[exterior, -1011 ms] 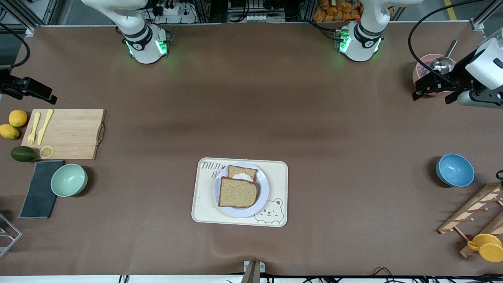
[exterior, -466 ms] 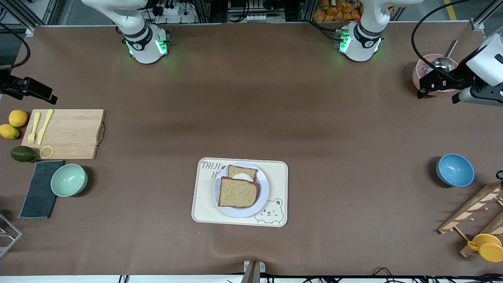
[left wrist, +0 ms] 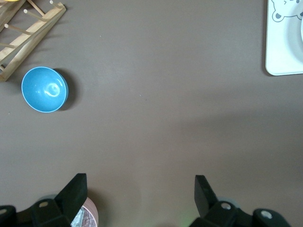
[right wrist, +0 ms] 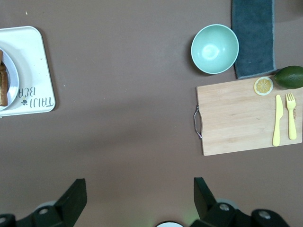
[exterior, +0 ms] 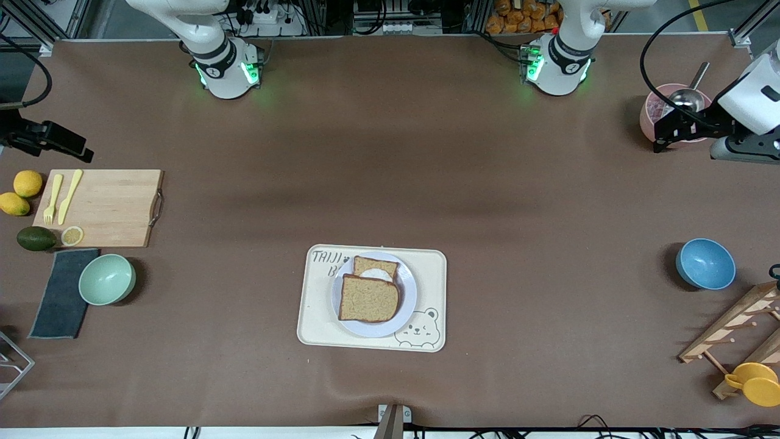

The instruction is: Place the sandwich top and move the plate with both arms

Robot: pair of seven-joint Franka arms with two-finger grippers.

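Note:
The plain brown sandwich top [exterior: 368, 299] lies on the pale round plate [exterior: 407, 299], partly covering the egg-topped slice [exterior: 376, 269]. The plate sits on the cream bear tray [exterior: 429, 286] at the table's middle, near the front camera. My left gripper [exterior: 682, 137] hangs open and empty over the pink bowl [exterior: 655, 113] at the left arm's end; its wrist view shows the fingers wide apart [left wrist: 139, 189] and the tray corner [left wrist: 281, 61]. My right gripper [exterior: 76, 149] hangs open and empty over the right arm's end, fingers wide apart [right wrist: 137, 189]. Its wrist view shows the plate's edge [right wrist: 13, 80].
A metal ladle [exterior: 685, 97] rests in the pink bowl. A blue bowl [exterior: 705, 263], wooden rack [exterior: 731, 329] and yellow cup [exterior: 755, 383] are at the left arm's end. A cutting board [exterior: 103, 207], mint bowl [exterior: 106, 278], dark cloth [exterior: 61, 292], lemons and avocado are at the right arm's end.
My left gripper has drawn back a little toward the left arm's end of the table, over the pink bowl. The right gripper has barely shifted. The sandwich and plate have not moved.

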